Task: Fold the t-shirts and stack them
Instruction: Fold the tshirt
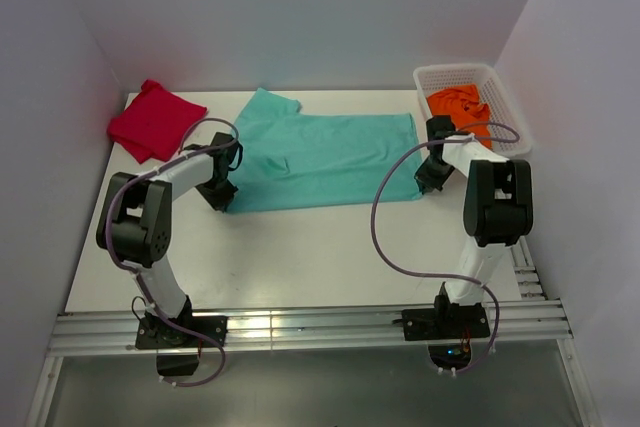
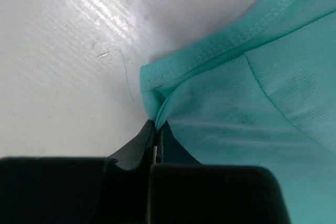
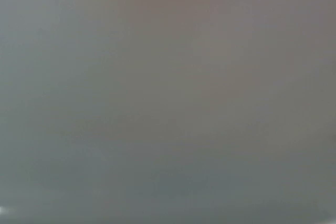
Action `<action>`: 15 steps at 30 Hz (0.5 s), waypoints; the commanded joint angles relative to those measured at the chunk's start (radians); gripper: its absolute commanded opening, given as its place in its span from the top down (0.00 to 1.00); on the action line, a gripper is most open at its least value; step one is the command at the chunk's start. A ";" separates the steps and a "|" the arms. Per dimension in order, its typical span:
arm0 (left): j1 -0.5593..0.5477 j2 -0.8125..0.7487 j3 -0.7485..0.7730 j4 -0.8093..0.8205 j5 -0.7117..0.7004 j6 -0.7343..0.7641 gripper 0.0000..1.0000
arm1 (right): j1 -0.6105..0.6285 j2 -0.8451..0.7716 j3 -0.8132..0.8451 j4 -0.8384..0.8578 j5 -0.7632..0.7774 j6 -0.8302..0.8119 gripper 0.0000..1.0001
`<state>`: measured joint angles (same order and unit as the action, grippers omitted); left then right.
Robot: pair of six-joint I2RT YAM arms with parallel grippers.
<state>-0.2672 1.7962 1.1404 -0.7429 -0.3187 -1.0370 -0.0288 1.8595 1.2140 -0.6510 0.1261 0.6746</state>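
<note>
The teal-green t-shirt (image 1: 320, 157) lies spread flat across the middle of the table. My left gripper (image 1: 222, 197) is at its near left corner. In the left wrist view this gripper (image 2: 156, 129) is shut, pinching a fold of the hemmed teal cloth (image 2: 252, 93). My right gripper (image 1: 428, 183) is down at the shirt's near right corner, shut on the edge there. The right wrist view is only a grey blur. The crimson-red t-shirt (image 1: 155, 119) lies folded at the far left. The orange t-shirt (image 1: 458, 105) lies crumpled in the basket.
A white mesh basket (image 1: 505, 97) stands at the far right corner. White walls close in the table on three sides. Purple cables loop from both arms over the near half of the table (image 1: 300, 257).
</note>
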 commanded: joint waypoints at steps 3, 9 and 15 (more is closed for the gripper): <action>-0.001 -0.107 -0.050 -0.053 -0.043 0.005 1.00 | -0.039 -0.095 -0.088 -0.108 0.073 0.040 1.00; -0.003 -0.291 -0.187 -0.096 -0.008 -0.029 1.00 | -0.039 -0.279 -0.224 -0.137 0.020 0.078 1.00; -0.018 -0.480 -0.306 -0.171 0.018 -0.063 1.00 | -0.023 -0.452 -0.361 -0.187 0.000 0.106 1.00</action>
<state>-0.2779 1.3994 0.8772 -0.8410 -0.2989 -1.0718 -0.0551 1.5005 0.8932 -0.7856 0.1074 0.7506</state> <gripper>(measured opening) 0.025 0.009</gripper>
